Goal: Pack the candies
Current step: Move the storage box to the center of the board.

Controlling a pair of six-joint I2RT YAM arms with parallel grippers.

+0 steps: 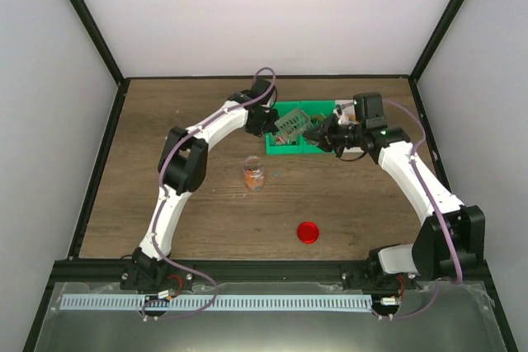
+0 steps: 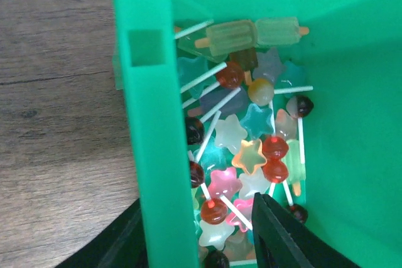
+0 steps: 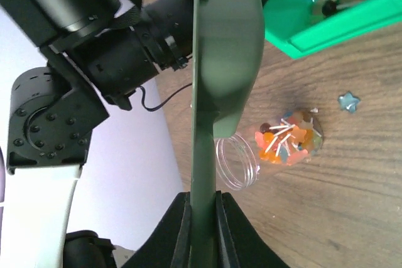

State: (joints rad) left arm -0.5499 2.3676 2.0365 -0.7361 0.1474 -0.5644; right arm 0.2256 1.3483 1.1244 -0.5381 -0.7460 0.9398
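Note:
The candies (image 2: pixel 250 155), small stars and lollipops of many colours, lie heaped in a green bin (image 2: pixel 154 155). My left gripper (image 2: pixel 198 233) is open and straddles the bin's wall, with one finger outside and the other among the candies. More candies (image 3: pixel 289 139) fill the bottom of a clear jar (image 3: pixel 239 162) standing on the table (image 1: pixel 254 173). My right gripper (image 3: pixel 203 218) is shut on the handle of a dull green scoop (image 3: pixel 223 48), held over the bin's edge (image 1: pixel 290 127). One loose star candy (image 3: pixel 347 100) lies on the wood beside the jar.
A round red lid (image 1: pixel 308 232) lies on the table near the front. The green bin (image 1: pixel 301 108) stands at the back centre, with both arms reaching to it. White walls close in the table on three sides.

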